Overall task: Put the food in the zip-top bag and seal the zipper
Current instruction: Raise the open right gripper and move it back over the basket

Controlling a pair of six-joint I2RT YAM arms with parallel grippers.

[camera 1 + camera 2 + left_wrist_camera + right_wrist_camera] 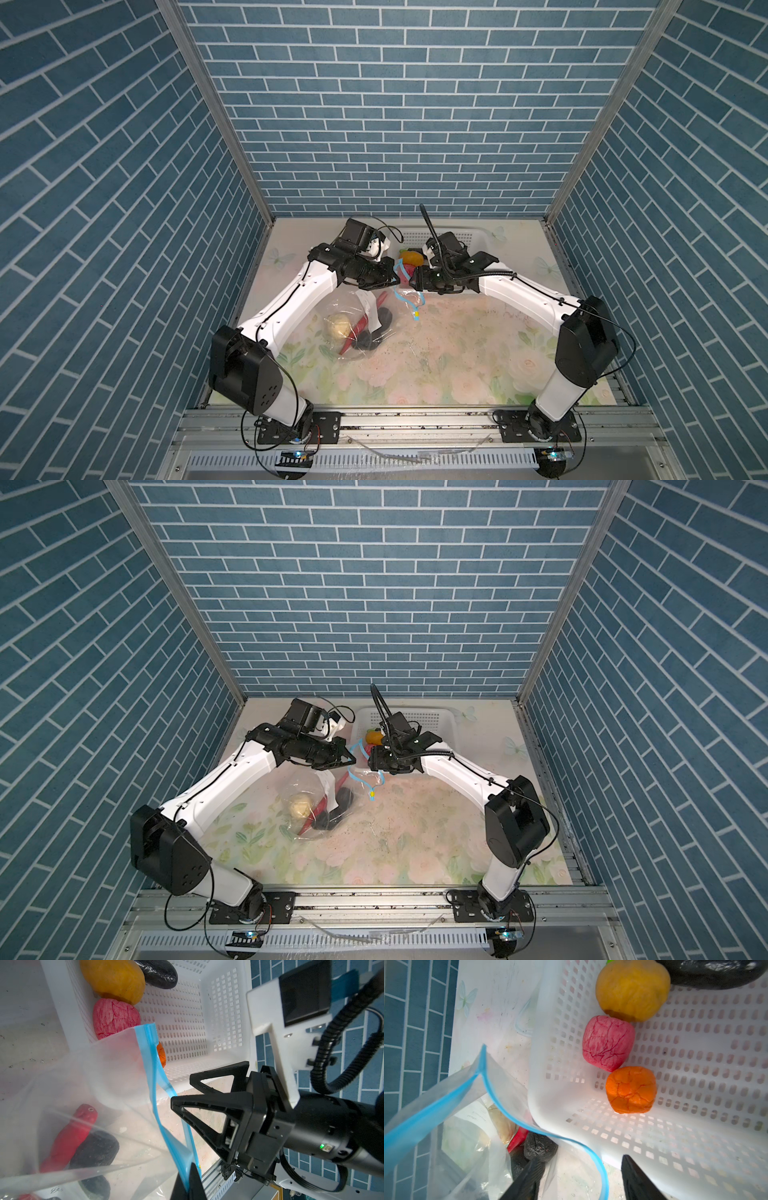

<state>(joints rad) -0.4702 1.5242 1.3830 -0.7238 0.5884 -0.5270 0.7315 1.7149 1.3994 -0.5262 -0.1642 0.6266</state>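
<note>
At the mouth of the zip-top bag [436, 1105]: gaped in a loop just beside the corner of the white basket [542, 1064]; lower part slumped on the table [457, 353].
Zipper [153, 1076]: parted into two light-blue lips, unsealed; slider tab [415, 316] dangled at one end.
Left gripper [188, 1186]: pinched tight on one lip, held it raised.
Right gripper [580, 1159]: jaws apart, nothing between them; hung at the mouth, between bag and basket wall. Could not tell whether a finger touched the other lip.
Food in the bag: cream lumpy ball [340, 327], long red strip [365, 322] and black ovals [384, 316] lay at the bottom.
Food in the basket: yellow piece [631, 991], pink bumpy ball [608, 1043], orange piece [631, 1089] and a black oval [712, 972] sat clustered in the corner nearest the bag.
Step, as judged: fetching the next piece, probably the orange one, nearest the open jaws.
Doing it well: called for coming down clear of the basket wall, closing across the round middle, lifting above the rim before crossing, and letting go only well inside the loop.
Grip: looked soft and creased, so likely needed only light pressure.
Risk: could have snagged the thin film or knocked the loose lip shut.
</note>
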